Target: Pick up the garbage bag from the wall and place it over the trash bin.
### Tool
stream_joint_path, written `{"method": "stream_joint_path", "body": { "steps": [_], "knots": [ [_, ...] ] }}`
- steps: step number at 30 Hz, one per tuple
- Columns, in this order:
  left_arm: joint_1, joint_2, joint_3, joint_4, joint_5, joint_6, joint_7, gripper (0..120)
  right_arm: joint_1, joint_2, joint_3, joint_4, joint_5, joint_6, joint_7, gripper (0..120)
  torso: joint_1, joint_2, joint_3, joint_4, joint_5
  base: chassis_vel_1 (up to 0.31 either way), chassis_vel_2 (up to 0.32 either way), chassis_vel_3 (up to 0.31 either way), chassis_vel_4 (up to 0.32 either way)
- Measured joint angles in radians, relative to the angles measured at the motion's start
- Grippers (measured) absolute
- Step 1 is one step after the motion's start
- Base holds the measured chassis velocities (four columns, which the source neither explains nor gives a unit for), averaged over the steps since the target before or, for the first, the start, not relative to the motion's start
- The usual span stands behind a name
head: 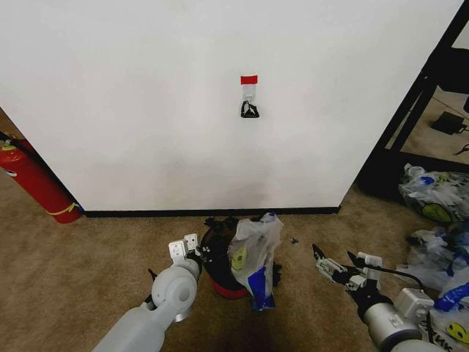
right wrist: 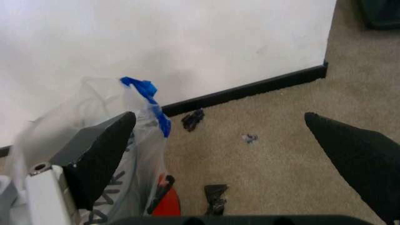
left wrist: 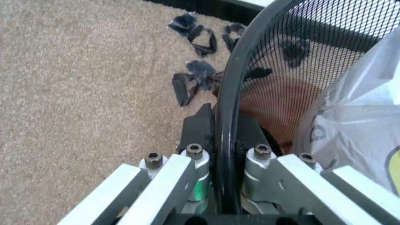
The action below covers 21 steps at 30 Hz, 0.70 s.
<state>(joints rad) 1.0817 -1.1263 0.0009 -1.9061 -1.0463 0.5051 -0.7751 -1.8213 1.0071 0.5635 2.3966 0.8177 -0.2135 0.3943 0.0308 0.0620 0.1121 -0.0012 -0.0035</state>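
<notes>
Clamping our left gripper [left wrist: 218, 154] on the round black mesh trash bin's [left wrist: 293, 56] thin rim, we steady it. Crinkled translucent white garbage bag [head: 255, 253] drapes its far side. Our right gripper [head: 338, 265] hangs spread wide over bare carpet [head: 110, 249].

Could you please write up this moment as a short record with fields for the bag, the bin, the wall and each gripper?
garbage bag: draped over the bin's right side
trash bin: on carpet below the wall, red base showing
wall: hook under red tape strip, dark scrap hanging there
left gripper: fingers closed on the bin's rim
right gripper: open, right of the bag, holding nothing
</notes>
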Motion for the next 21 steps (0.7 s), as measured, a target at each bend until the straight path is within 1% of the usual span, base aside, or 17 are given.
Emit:
{"method": "stream_joint_path", "body": {
  "steps": [2,3,4,5,7,8,10,11,14,16,17,19,20,21],
  "knots": [
    [0.0,0.0,0.0,0.0,0.0,0.002,0.0,4,-0.001,0.0,0.001,0.001,0.0,0.0,0.001,100,0.0,0.0,0.0,0.0,0.0,0.0,0.0,0.0,0.0],
    [0.003,0.0,0.002,-0.001,0.0,0.011,0.001,10,-0.002,0.0,0.003,0.003,0.001,0.0,0.001,100,0.0,0.0,0.0,-0.0004,0.0,0.0,0.0,0.0,0.0],
    [0.004,0.001,0.001,-0.004,0.0,0.016,0.002,13,-0.004,0.0,0.004,0.003,0.001,0.0,0.001,100,0.0,0.0,0.0,-0.0002,-0.0004,0.0,0.0,0.0,0.0],
    [0.005,0.004,0.0,-0.01,0.0,0.021,0.004,18,-0.005,0.0,0.005,0.004,0.001,0.0,0.001,100,0.0,0.0,0.0,-0.0006,-0.0004,0.0,0.0,0.0,0.0],
    [0.01,0.015,-0.008,-0.028,0.0,0.036,0.011,25,-0.005,-0.003,0.006,0.005,0.003,0.0,0.0,100,0.0,0.0,0.0,-0.0005,-0.0002,0.0,0.0,0.0,0.0],
    [0.01,0.015,-0.008,-0.028,0.0,0.036,0.011,25,-0.005,-0.003,0.006,0.005,0.003,0.0,0.0,100,0.0,0.0,0.0,-0.0005,-0.0002,0.0,0.0,0.0,0.0],
    [0.017,0.032,-0.019,-0.051,0.001,0.047,0.016,32,-0.003,-0.011,0.006,0.006,0.008,-0.002,0.0,100,0.0,0.0,0.0,-0.0003,-0.0003,0.0,0.0,0.0,0.0],
    [0.024,0.041,-0.027,-0.07,0.005,0.049,0.017,39,0.0,-0.02,0.005,0.008,0.014,-0.009,-0.001,100,0.0,0.0,0.0,-0.0002,-0.0002,0.0,0.0,0.0,0.0],
    [0.039,0.059,-0.04,-0.118,0.007,0.06,0.02,51,0.013,-0.042,0.003,0.008,0.022,-0.018,0.0,100,0.0,0.0,0.0,-0.0002,-0.0002,0.0,0.0,0.0,0.0],
    [0.042,0.061,-0.041,-0.125,0.007,0.062,0.02,52,0.015,-0.045,0.003,0.007,0.024,-0.018,0.0,100,0.0,0.0,0.0,-0.0002,-0.0002,0.0,0.0,0.0,0.0],
    [0.055,0.071,-0.045,-0.15,0.009,0.071,0.022,59,0.021,-0.061,0.003,0.004,0.034,-0.022,0.0,100,0.0,0.0,0.0,-0.0002,-0.0004,0.0,0.0,0.0,0.0],
    [0.074,0.085,-0.058,-0.177,0.028,0.076,0.03,66,0.029,-0.084,0.003,0.0,0.04,-0.025,-0.003,100,0.0,0.0,0.0,-0.0004,-0.0003,0.0,0.0,0.0,0.0],
    [0.091,0.097,-0.07,-0.2,0.049,0.076,0.039,72,0.039,-0.105,-0.001,-0.005,0.044,-0.028,-0.009,100,0.0,0.0,0.0,-0.0005,-0.0003,0.0,0.0,0.0,0.0],
    [0.101,0.103,-0.075,-0.214,0.056,0.076,0.042,74,0.047,-0.118,-0.005,-0.009,0.047,-0.03,-0.013,100,0.0,0.0,0.0,-0.0005,-0.0004,0.0,0.0,0.0,0.0]
  ]
}}
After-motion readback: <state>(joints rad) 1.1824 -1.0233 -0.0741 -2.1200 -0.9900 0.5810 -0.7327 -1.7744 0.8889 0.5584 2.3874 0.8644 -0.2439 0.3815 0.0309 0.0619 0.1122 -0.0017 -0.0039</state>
